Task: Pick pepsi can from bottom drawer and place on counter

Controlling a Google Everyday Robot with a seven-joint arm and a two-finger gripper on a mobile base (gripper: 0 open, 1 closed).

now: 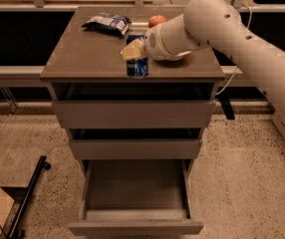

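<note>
- Gripper sits over the front-centre of the counter, at the end of the white arm, which comes in from the right; its yellowish fingers look clamped on the upper part of the pepsi can
- Pepsi can is upright, long axis vertical, directly below and slightly in front of the gripper, w/ its body showing beneath the fingers, close to the counter's front edge
- Key relation for the next move: can base vs. counter top. They look touching or just about, but the view can't settle whether the can rests on the surface or hangs just above it
- Judgement: the place step is nearly done. What's left is a short straight lowering if there's any gap, then letting go. So near the edge, a tilt on release could tip the can fwd
- Bottom drawer is pulled out and shows only its bare floor
- Snack bag and apple lie at the back of the counter, well apart from the can
- Hidden: the can's middle and rear side are behind the fingers and wrist, the far finger isn't visible, and the arm is cut off at the right frame edge
</note>
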